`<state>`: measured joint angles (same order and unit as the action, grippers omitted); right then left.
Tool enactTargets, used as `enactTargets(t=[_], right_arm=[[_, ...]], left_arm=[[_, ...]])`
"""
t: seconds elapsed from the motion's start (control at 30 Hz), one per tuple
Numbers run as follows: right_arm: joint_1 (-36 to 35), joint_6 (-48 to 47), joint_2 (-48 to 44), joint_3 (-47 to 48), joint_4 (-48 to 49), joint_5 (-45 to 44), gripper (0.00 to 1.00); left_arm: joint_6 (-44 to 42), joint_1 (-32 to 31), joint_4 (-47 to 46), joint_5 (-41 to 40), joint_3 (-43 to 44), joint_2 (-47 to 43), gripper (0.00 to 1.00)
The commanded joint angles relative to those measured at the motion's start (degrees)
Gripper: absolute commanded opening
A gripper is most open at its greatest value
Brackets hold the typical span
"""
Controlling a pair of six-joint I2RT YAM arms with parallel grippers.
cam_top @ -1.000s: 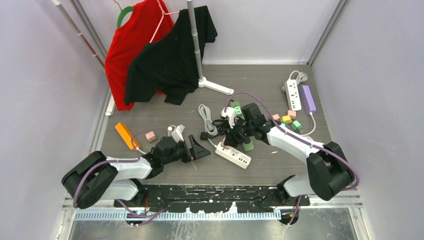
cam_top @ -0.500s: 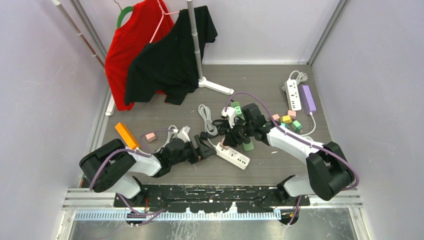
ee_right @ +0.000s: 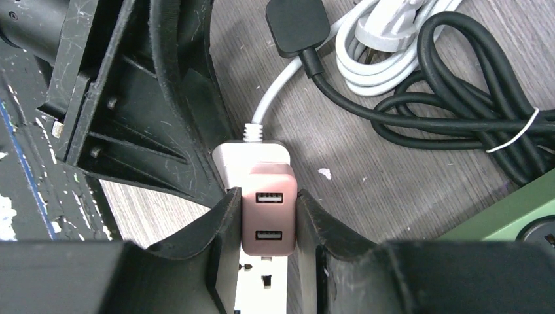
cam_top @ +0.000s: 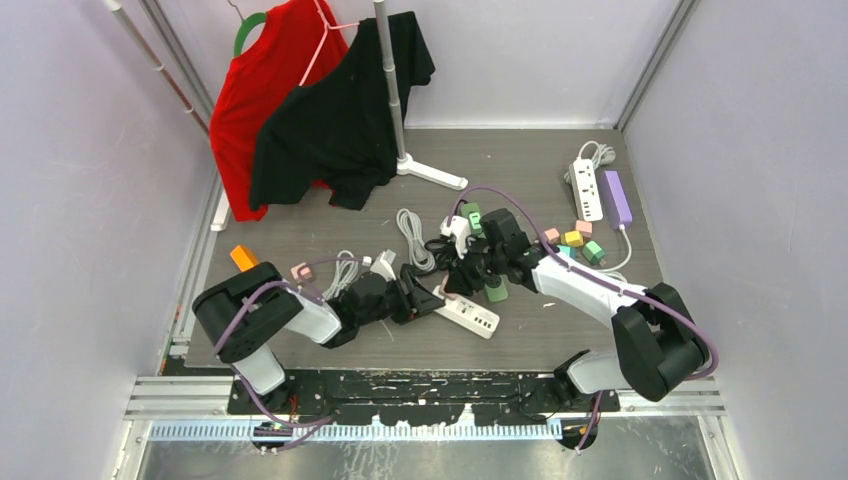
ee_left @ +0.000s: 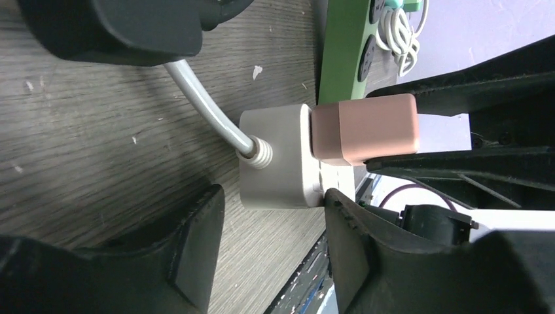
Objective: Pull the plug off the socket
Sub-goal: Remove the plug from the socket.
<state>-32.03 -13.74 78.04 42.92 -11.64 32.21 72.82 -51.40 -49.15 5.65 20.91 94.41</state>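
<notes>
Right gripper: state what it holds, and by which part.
The right gripper holds the pink USB charger plug by its two long sides, seated in the white power strip.

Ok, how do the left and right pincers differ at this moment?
The right pincer is shut on the pink plug, pressing both its sides. The left pincer is open, its jaws apart at the cable end of the white power strip, not clamping it. The right pincer holds the plug; the left pincer holds nothing. Both are black and meet at the same strip end.
</notes>
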Motion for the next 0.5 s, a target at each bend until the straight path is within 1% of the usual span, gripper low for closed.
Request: enactTargets(t=[0.0,0.03,0.1,0.23,0.33,0.47], right_arm=[[-1.2,-0.9,-2.1,0.0,3.9,2.2,0.01],[-1.3,-1.1,-2.2,-0.2,4.0,2.4,0.01],[-1.5,-1.3,-2.6,-0.5,4.5,2.8,0.01],[-1.6,-1.7,-2.7,-1.0,5.0,2.3,0.01],[-1.7,-1.8,-2.7,-1.0,5.0,2.2,0.01],[-1.7,-1.7,-3.0,-1.0,5.0,1.5,0.01]], left_arm=[[0.8,-0.4,-2.1,-0.8,2.1,3.4,0.55],[1.0,-0.3,-2.6,-0.7,2.4,4.0,0.52],[1.6,-0.3,-4.4,-0.5,2.3,5.4,0.33],[2.8,-0.3,-8.6,-0.3,1.9,7.7,0.12],[3.2,-0.3,-11.1,-0.6,1.4,8.7,0.03],[3.3,-0.3,-14.6,-2.7,-0.5,8.3,0.0]])
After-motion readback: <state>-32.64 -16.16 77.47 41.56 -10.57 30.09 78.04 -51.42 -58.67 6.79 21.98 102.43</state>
